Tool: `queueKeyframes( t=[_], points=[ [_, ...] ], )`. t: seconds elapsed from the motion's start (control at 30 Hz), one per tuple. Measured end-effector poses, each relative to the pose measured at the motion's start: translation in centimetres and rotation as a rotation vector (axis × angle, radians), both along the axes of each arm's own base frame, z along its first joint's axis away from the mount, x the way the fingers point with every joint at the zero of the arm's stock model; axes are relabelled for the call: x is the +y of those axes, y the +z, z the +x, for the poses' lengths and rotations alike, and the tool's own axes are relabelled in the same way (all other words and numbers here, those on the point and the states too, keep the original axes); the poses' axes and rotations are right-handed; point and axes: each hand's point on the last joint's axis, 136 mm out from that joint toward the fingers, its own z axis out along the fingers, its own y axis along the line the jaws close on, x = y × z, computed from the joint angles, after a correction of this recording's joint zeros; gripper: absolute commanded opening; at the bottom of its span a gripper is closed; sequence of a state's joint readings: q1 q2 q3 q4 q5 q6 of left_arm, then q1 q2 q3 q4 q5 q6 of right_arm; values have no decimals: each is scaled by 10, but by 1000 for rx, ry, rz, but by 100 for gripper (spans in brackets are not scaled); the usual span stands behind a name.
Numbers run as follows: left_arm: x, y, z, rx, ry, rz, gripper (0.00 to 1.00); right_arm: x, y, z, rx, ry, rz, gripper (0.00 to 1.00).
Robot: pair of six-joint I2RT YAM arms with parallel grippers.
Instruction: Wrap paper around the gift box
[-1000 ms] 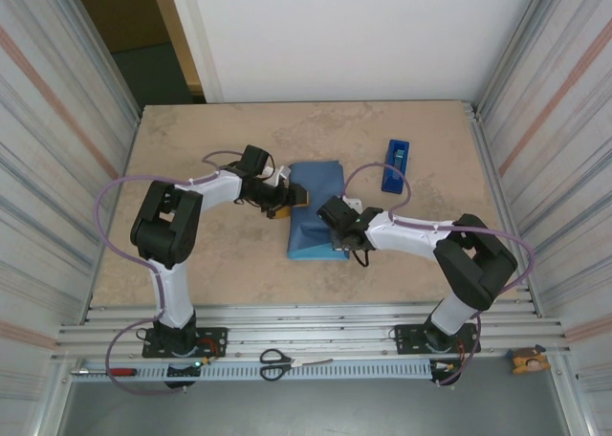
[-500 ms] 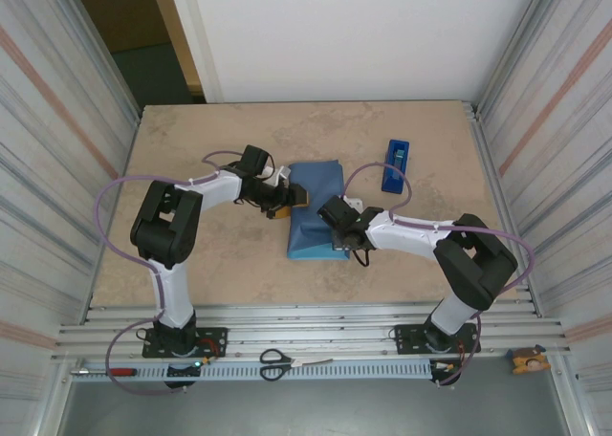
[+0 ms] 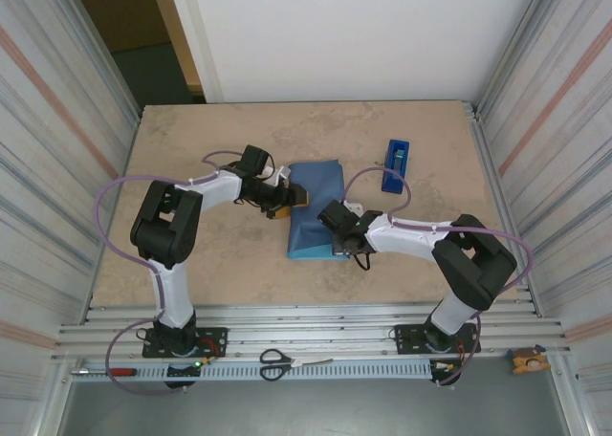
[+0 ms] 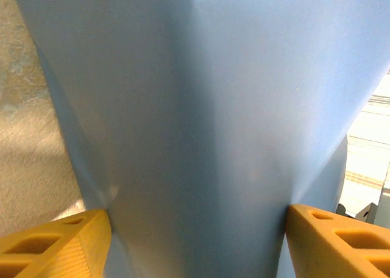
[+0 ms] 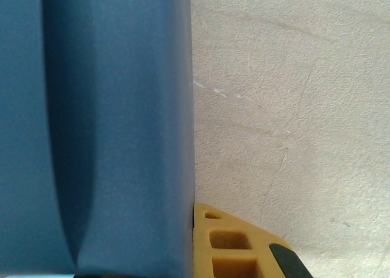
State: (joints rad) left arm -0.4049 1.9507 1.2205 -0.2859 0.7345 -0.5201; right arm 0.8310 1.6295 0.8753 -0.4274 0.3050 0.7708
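Hardly anything has shifted: your right claw (image 5: 219,229) has nudged a touch nearer along the bundle's right edge and squeezed the last bit closed, while your left arm hasn't budged. That right claw is clenched tight, its yellow latticed finger touching the paper (image 3: 314,216) where it meets the table (image 3: 210,140). Whether it pinches a layer, I can't tell.

Your left claw (image 4: 196,214) stands wide, grasping the bundle from its left side. Both fingers press into the paper, and there's a small dimple at the left one.

Out from there, the paper lies folded into a long bundle at mid-table, slate face up, with a pale blue strip peeking out at the near end. The box, I reckon, sits inside, covered.

So the long wrap looks done. Still to come, by my judgement, are the end flaps and the taping. The blue dispenser (image 3: 394,164) sits well apart, beyond your right claw.

The sheet is thin, smooth and matte, creasing softly rather than sharply. The tabletop is mottled beige with fine scratches.
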Motion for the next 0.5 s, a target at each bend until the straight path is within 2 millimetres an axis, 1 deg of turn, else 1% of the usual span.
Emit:
queueKeyframes(
  t=[0.03,0.07,0.1,0.17,0.23,0.27,0.3,0.37,0.4,0.43,0.5],
  points=[
    [0,0,0,0,0,0,75,0,0,0,2,1,2,0],
    [0,0,0,0,0,-1,75,1,0,-1,3,1,3,4],
    [0,0,0,0,0,-1,75,1,0,-1,4,1,4,11],
    [0,0,0,0,0,-1,75,1,0,-1,6,1,5,15],
    [0,0,0,1,0,-1,75,0,-2,-4,17,2,-1,20],
    [0,0,0,1,0,-1,75,-1,-2,-6,23,4,-3,21],
    [0,0,0,1,0,-1,75,-1,-2,-8,27,8,-6,20],
    [1,0,0,2,1,-1,75,-1,-3,-12,36,15,-10,7],
    [0,0,0,2,1,-2,75,-1,-5,-14,40,15,-9,3],
    [0,0,0,3,0,-3,75,-2,-6,-15,39,15,-8,0],
    [0,0,0,3,0,-4,75,-1,-5,-15,36,14,-1,0]
  ],
)
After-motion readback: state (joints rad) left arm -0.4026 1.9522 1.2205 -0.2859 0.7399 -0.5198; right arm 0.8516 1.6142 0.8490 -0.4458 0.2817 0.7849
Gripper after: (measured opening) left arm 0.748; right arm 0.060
